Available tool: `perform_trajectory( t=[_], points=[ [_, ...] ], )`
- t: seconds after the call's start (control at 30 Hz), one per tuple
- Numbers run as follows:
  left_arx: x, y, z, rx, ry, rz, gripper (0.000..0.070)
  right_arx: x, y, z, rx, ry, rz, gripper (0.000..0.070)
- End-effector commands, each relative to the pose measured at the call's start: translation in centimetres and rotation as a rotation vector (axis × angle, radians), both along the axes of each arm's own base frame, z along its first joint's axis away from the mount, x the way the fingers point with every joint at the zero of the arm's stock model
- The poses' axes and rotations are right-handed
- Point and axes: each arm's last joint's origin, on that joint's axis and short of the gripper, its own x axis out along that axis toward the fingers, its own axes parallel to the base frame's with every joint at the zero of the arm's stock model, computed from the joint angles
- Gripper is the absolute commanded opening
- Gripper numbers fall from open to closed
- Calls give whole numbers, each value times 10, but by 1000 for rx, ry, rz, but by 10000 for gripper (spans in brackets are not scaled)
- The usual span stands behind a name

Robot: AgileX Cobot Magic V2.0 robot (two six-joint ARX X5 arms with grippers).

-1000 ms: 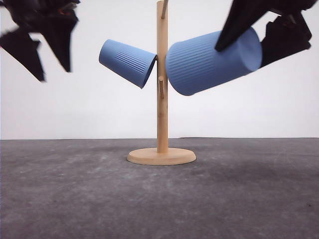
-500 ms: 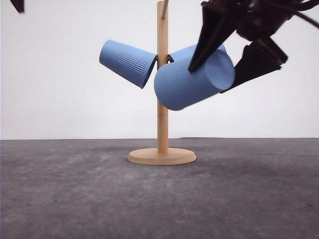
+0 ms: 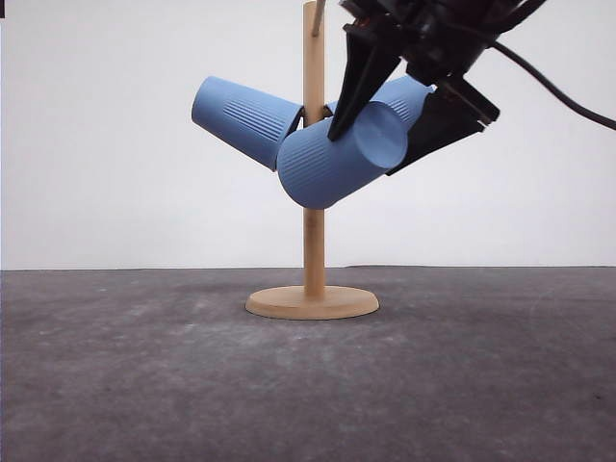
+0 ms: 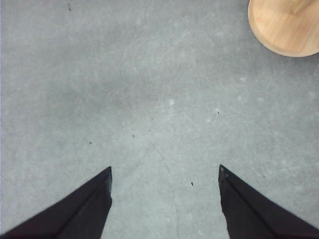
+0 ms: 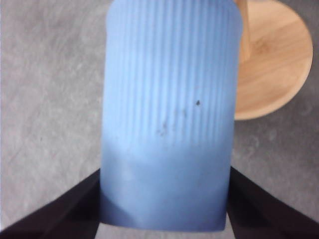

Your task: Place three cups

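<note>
A wooden peg stand rises at mid-table. One light-blue cup hangs tilted on a peg left of the pole. Another cup sits on the right side, mostly hidden behind my right gripper. That gripper is shut on the third cup, which is tilted with its mouth down-left in front of the pole. In the right wrist view the held cup sits between the fingers, above the stand's base. My left gripper is open over bare table.
The grey table stretches around the stand's round base. A white wall stands behind. A black cable trails from the right arm.
My right gripper carried its cup left and slightly down, from right of the pole to in front of it. The left arm rose out of the front view's top left.
</note>
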Motion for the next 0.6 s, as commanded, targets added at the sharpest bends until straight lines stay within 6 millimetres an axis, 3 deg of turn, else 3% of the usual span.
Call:
perform_trajectory(
  t=[0.0,0.4,0.47,0.57],
  points=[
    [0,-1,2,-11,-13,7,393,8,7,4,10,-3,-1,268],
    [1,-1,1,-12,-13,7,393,30,18,-12,-30,28,-24,275],
    [1,-1,1,-12,-13,7,393,32,18,-13,-31,23,-28,324],
    [1,-1,1,-12,-13,7,393,32,18,-13,-29,19,-28,493]
  ],
)
